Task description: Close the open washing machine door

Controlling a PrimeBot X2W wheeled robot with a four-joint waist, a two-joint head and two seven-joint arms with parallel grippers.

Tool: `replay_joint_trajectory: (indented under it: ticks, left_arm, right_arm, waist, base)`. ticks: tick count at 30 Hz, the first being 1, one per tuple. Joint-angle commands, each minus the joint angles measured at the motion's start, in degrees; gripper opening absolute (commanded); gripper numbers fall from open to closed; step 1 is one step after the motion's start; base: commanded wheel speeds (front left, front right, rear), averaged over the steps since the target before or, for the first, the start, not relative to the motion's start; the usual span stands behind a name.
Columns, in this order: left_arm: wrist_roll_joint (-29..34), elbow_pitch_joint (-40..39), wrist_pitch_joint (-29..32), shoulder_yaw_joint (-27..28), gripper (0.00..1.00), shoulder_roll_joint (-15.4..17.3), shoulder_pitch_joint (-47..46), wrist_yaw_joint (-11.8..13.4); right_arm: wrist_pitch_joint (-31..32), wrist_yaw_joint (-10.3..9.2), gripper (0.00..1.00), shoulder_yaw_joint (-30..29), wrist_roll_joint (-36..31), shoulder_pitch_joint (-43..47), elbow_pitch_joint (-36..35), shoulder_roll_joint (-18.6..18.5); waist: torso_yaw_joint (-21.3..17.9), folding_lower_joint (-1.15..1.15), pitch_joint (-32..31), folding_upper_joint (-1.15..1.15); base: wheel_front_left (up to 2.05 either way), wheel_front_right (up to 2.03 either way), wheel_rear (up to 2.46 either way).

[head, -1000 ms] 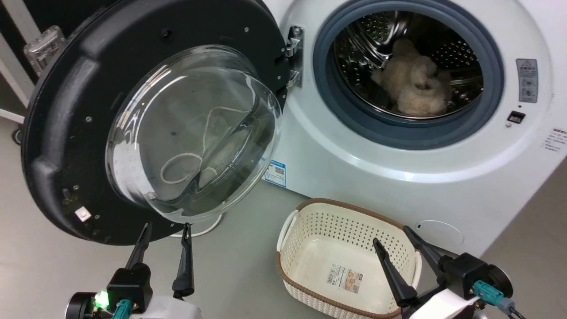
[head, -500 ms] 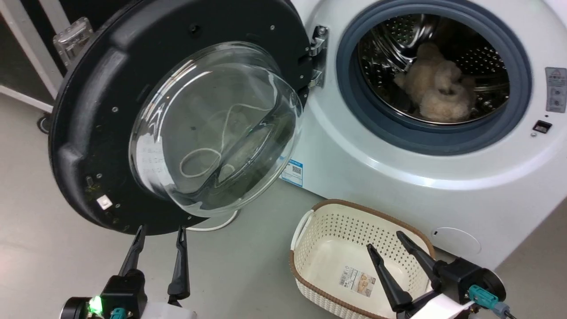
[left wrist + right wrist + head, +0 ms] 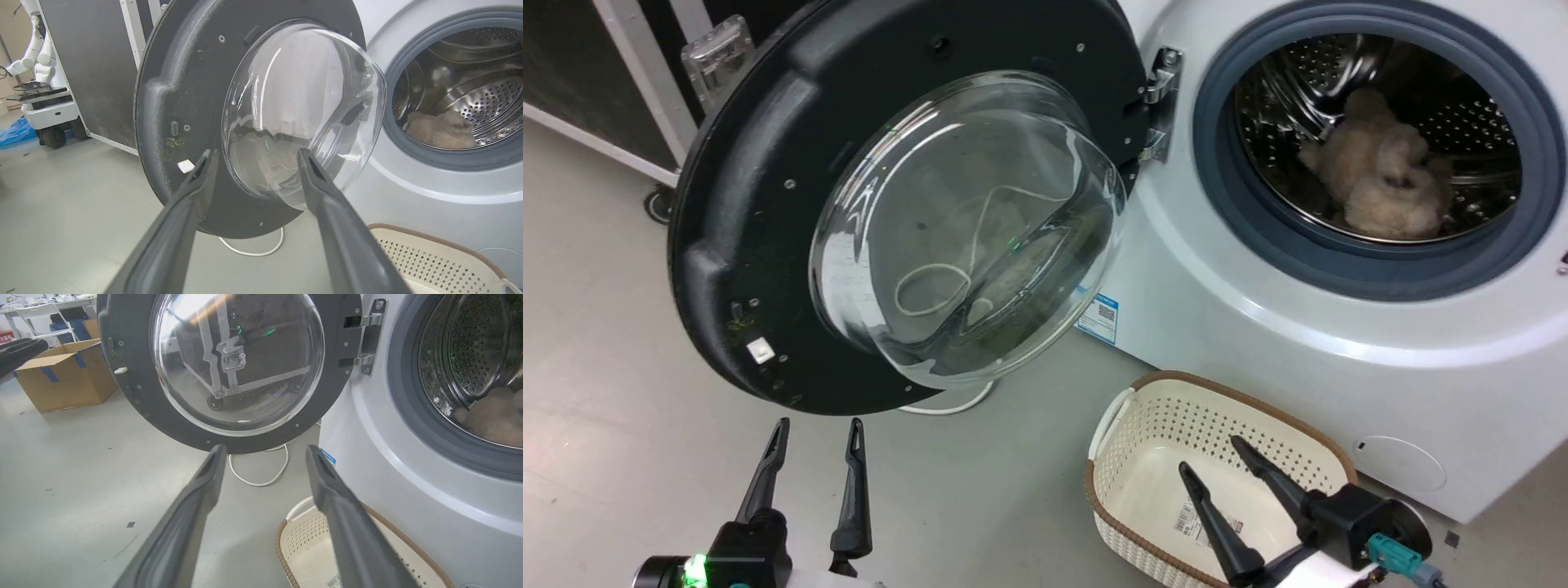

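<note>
The washing machine door (image 3: 760, 237) is swung wide open to the left on its hinge (image 3: 1160, 102), its clear glass bowl (image 3: 968, 224) bulging toward me. The white washing machine (image 3: 1258, 327) stands at the right, with a beige fluffy item (image 3: 1380, 184) lying in the steel drum. My left gripper (image 3: 818, 429) is open, just below the door's lower rim and apart from it. In the left wrist view the open left gripper (image 3: 255, 157) frames the door (image 3: 175, 98) and its glass bowl (image 3: 302, 106). My right gripper (image 3: 1213, 456) hangs open over the basket; its wrist view shows the door (image 3: 135, 392) ahead.
A cream perforated basket (image 3: 1127, 425) sits on the floor before the machine. A white cable (image 3: 956, 402) loops on the floor under the door. A black wheeled case (image 3: 94, 69) stands behind the door, and a cardboard box (image 3: 61, 375) lies farther left.
The whole head view has shifted right, so the camera has turned left. Both grippers sit slightly lower in the picture and stay open; the door's opening angle looks unchanged.
</note>
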Motion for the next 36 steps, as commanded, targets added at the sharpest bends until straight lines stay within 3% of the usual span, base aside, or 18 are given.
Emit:
replay_joint_trajectory:
  ticks: [1, 7, 8, 9, 10, 18, 22, 27, 32, 36]
  left_arm:
    - [-0.22, -0.44, -0.59, 0.09, 1.00, 0.26, 1.02, 0.37]
    - [-0.65, -0.72, -1.31, 0.25, 1.00, 0.23, 1.22, 0.34]
    - [-1.05, -0.58, -1.43, 0.25, 0.47, 0.21, 1.31, 0.12]
    - [-1.47, -0.39, -1.55, 0.23, 0.10, 0.19, 1.39, -0.16]
    - [-1.81, -0.22, -1.67, 0.26, 0.00, 0.17, 1.44, -0.40]
    - [-6.19, -2.82, -2.87, 3.57, 0.00, -0.03, -0.66, -2.36]
    - [-11.19, -3.24, -3.34, 7.91, 0.00, 0.49, -4.29, -5.24]
    - [-21.55, 1.52, -2.39, 11.47, 0.00, 5.08, -12.81, -7.89]
    - [-34.85, 7.79, 6.29, 15.83, 0.00, 11.39, -22.25, -8.37]
    - [-44.53, 14.74, 14.62, 19.74, 0.00, 14.64, -29.10, -7.96]
  right_arm:
    - [-0.67, 0.03, 1.00, 0.56, 0.52, -0.80, 0.42, -0.40]
    - [-1.38, 0.04, 1.00, 2.12, 1.29, -1.17, 1.19, -0.70]
    - [-1.50, 0.04, 1.00, 2.26, 1.44, -1.18, 1.28, -0.77]
    - [-1.62, 0.04, 1.00, 2.36, 1.58, -1.15, 1.38, -0.84]
    - [-1.74, 0.04, 1.00, 2.31, 1.68, -1.10, 1.46, -0.86]
    - [-2.94, 0.04, 1.00, 1.93, 2.01, 0.81, 1.79, -0.96]
    - [-3.42, 0.04, 1.00, 1.22, 1.66, 2.05, 1.62, -0.90]
    - [-3.63, 0.05, 1.00, -0.35, 0.41, 3.33, 0.55, -1.35]
    - [-2.82, 0.05, 1.00, -0.32, -0.52, 2.62, -1.40, -2.39]
    - [-2.27, 0.05, 1.00, -0.73, -0.81, 1.67, -2.82, -3.48]
  waist:
    - [0.31, 0.00, -0.02, 0.00]
    - [1.64, 0.00, -0.18, 0.00]
    - [1.85, 0.00, -0.21, 0.00]
    - [2.06, 0.00, -0.25, 0.00]
    - [2.27, 0.00, -0.29, 0.00]
    - [4.58, 0.00, -0.49, 0.00]
    - [5.34, 0.00, -0.41, 0.00]
    - [5.04, 0.00, 1.05, 0.00]
    - [1.84, 0.00, 4.02, 0.00]
    - [-0.57, 0.00, 6.60, 0.00]
  base:
    - [0.00, 0.00, 0.00]
    - [0.00, 0.00, 0.00]
    - [0.00, 0.00, 0.00]
    - [0.00, 0.00, 0.00]
    - [0.00, 0.00, 0.00]
    - [0.00, 0.00, 0.00]
    - [0.00, 0.00, 0.00]
    - [0.00, 0.00, 0.00]
    - [0.00, 0.00, 0.00]
    - [0.00, 0.00, 0.00]
